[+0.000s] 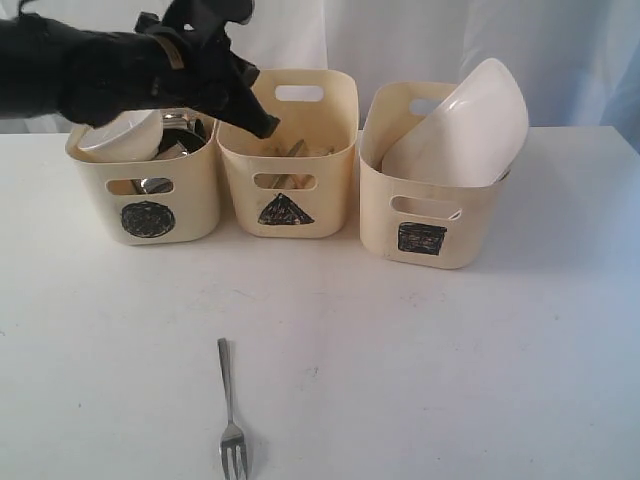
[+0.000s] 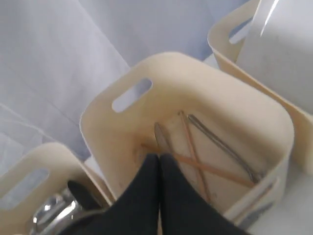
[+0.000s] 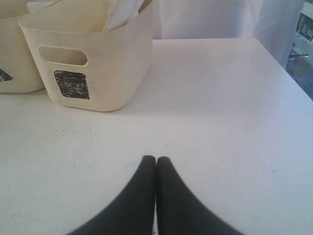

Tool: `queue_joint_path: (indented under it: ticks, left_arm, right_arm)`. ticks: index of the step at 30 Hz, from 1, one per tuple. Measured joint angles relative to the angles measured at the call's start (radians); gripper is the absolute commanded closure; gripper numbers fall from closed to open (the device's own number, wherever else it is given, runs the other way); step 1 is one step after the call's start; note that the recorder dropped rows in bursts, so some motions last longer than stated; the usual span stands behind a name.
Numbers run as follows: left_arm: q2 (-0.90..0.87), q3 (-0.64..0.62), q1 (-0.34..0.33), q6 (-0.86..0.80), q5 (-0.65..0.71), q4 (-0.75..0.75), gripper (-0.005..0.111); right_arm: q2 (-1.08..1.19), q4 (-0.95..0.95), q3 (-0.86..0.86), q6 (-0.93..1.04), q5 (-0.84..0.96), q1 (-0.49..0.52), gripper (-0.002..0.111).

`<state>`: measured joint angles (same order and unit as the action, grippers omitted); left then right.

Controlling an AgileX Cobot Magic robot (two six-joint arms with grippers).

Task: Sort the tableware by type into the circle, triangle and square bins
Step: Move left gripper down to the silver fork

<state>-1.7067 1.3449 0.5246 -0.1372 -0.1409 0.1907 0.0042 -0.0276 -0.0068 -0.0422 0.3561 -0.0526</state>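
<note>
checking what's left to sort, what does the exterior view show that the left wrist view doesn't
Only the exterior view: a fork lying on the table, outside every bin, and the black triangle mark on a bin front. Only the left wrist view: the floor of the triangle bin, with crossed chopsticks and steel cutlery lying on it. Both: the triangle bin with the shut left tool over it.

White table (image 1: 480, 380), matt and faintly speckled; along its far edge, pale cloth backdrop (image 1: 420, 40) hanging in soft folds.
</note>
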Motion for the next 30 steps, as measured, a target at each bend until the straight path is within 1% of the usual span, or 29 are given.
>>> queue_joint_path:
  ticks: [1, 6, 7, 9, 11, 15, 18, 20, 23, 24, 27, 28, 30]
  left_arm:
    - [0.018, 0.000, 0.000, 0.000, 0.053, -0.003, 0.107]
    - [0.093, -0.004, 0.000, 0.000, 0.416, -0.030, 0.107]
    - [0.102, -0.010, 0.000, 0.000, 0.472, -0.042, 0.107]
    - [0.114, -0.029, 0.000, 0.000, 0.608, -0.082, 0.107]
    - [0.116, -0.042, 0.000, -0.019, 0.717, -0.136, 0.107]
    - [0.116, -0.056, 0.000, -0.127, 0.929, -0.290, 0.107]
    - [0.116, -0.056, 0.000, -0.228, 1.036, -0.419, 0.107]
    - [0.117, -0.056, 0.000, -0.289, 1.083, -0.471, 0.107]
    - [0.117, -0.056, 0.000, -0.330, 1.124, -0.497, 0.106]
    - [0.117, -0.056, 0.000, -0.337, 1.140, -0.500, 0.104]
    - [0.117, -0.056, 0.000, -0.329, 1.204, -0.514, 0.094]
    - [0.117, -0.056, 0.000, -0.298, 1.225, -0.520, 0.091]
    - [0.113, -0.056, 0.000, -0.176, 1.244, -0.535, 0.082]
  right_arm:
    - [0.000, 0.000, 0.000, 0.000, 0.000, 0.000, 0.108]
    - [0.000, 0.000, 0.000, 0.000, 0.000, 0.000, 0.108]
    - [0.000, 0.000, 0.000, 0.000, 0.000, 0.000, 0.108]
    - [0.000, 0.000, 0.000, 0.000, 0.000, 0.000, 0.108]
    - [0.000, 0.000, 0.000, 0.000, 0.000, 0.000, 0.108]
    - [0.000, 0.000, 0.000, 0.000, 0.000, 0.000, 0.108]
    - [0.000, 0.000, 0.000, 0.000, 0.000, 0.000, 0.108]
    - [0.000, 0.000, 0.000, 0.000, 0.000, 0.000, 0.108]
    - [0.000, 0.000, 0.000, 0.000, 0.000, 0.000, 0.108]
    - [0.000, 0.000, 0.000, 0.000, 0.000, 0.000, 0.108]
    - [0.000, 0.000, 0.000, 0.000, 0.000, 0.000, 0.108]
    - [0.000, 0.000, 0.000, 0.000, 0.000, 0.000, 0.108]
    - [0.000, 0.000, 0.000, 0.000, 0.000, 0.000, 0.108]
